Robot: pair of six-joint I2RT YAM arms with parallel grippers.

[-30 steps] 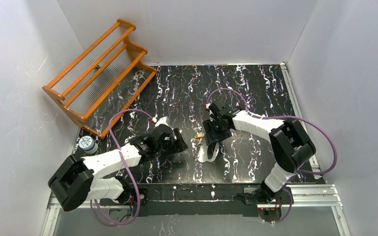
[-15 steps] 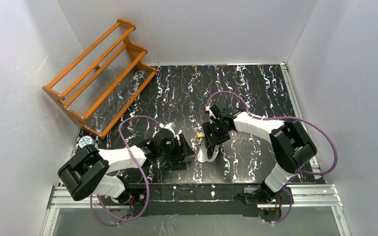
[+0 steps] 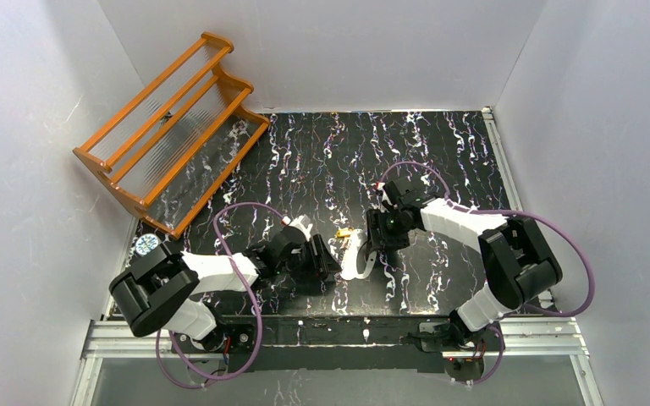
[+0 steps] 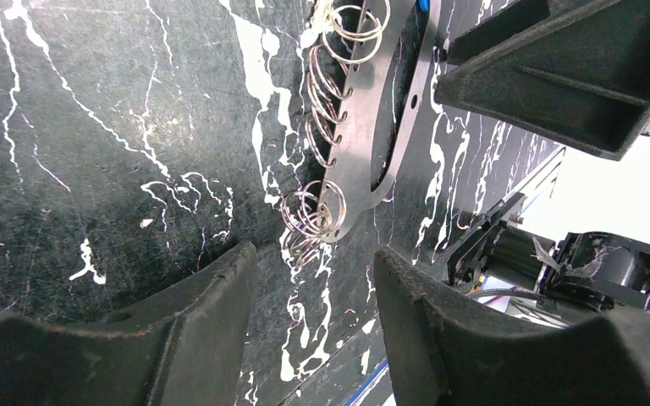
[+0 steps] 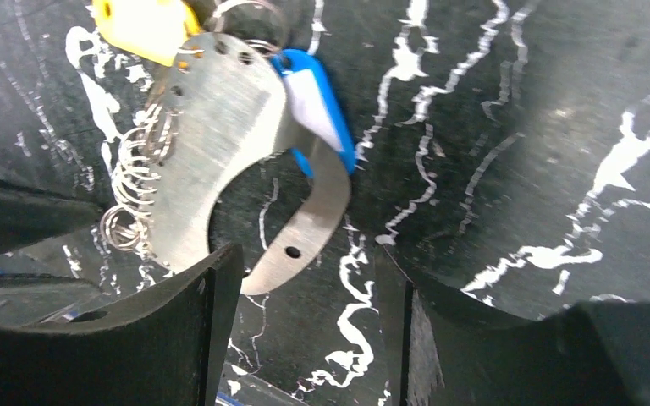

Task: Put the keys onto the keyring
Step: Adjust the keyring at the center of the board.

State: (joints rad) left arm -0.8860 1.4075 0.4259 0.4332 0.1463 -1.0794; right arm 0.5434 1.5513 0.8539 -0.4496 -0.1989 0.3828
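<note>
As the left gripper (image 4: 315, 254) slides up to the keyring (image 4: 368, 127), jaws apart | right gripper (image 5: 309, 258) backs off, also spread, empty | keyring now framed for a grasp.

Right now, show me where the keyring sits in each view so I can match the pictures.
Top external: the keyring is a white loop just below the picture's centre.
Left wrist: a flat grey plate running down from the top edge, right of centre.
Right wrist: a flat crescent with holes, upper left.
Shared landmark: the small wire rings strung along its edge show in both wrist views; from above they are too small to see.
</note>
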